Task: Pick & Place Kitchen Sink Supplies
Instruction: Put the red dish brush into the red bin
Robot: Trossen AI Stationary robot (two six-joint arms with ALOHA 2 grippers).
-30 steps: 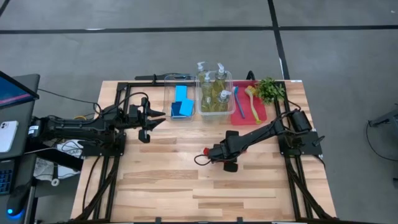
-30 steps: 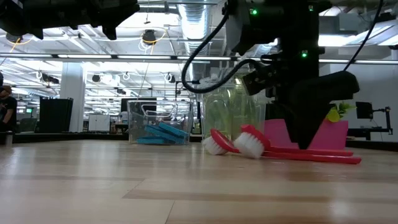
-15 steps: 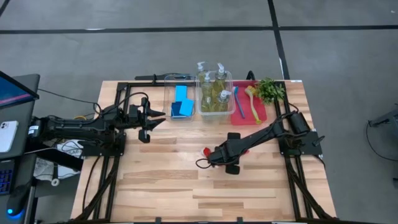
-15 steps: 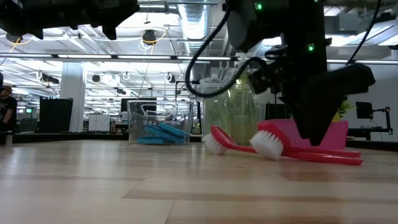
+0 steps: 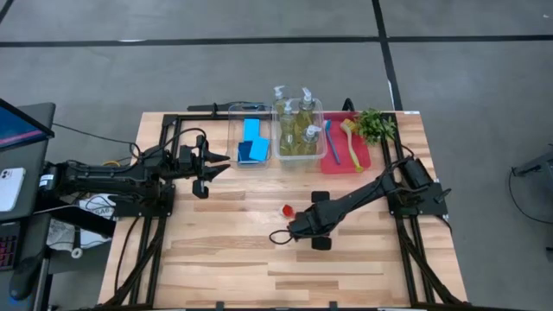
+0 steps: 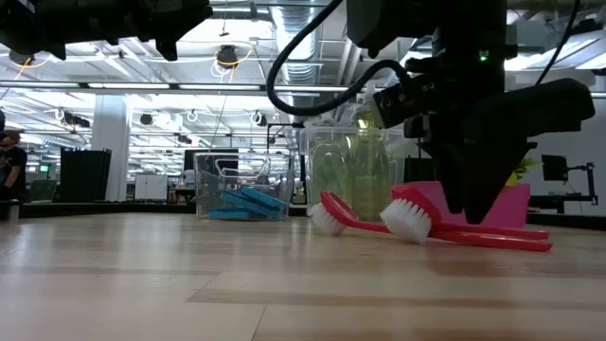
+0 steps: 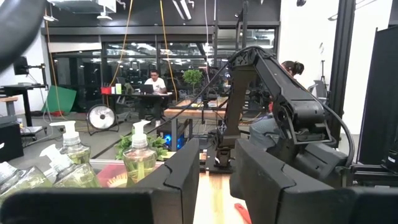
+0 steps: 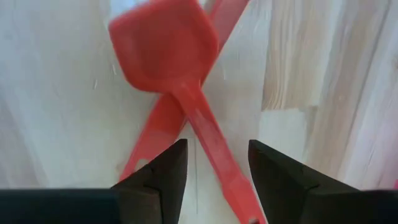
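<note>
Light butcher-block wooden table [image 5: 233, 259] at centre frame, sitting on a grey concrete floor [image 5: 484, 78] crossed by dark lines near the top and upper right. Far left edge: a desk with a monitor [image 5: 22, 125] and a white phone [image 5: 10, 188]. The low view looks into a big open workshop with an exposed ceiling, ducts and rows of strip lights [image 6: 114, 87] (upper left). The left wrist view shows dark glass partitions, a floor fan [image 7: 98, 116], and a seated person [image 7: 153, 84] at a far desk.

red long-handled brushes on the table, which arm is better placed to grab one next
Right. The right gripper hangs open directly over the two crossed red long-handled brushes; the left gripper waits beside the clear plastic sponge bin.
</note>
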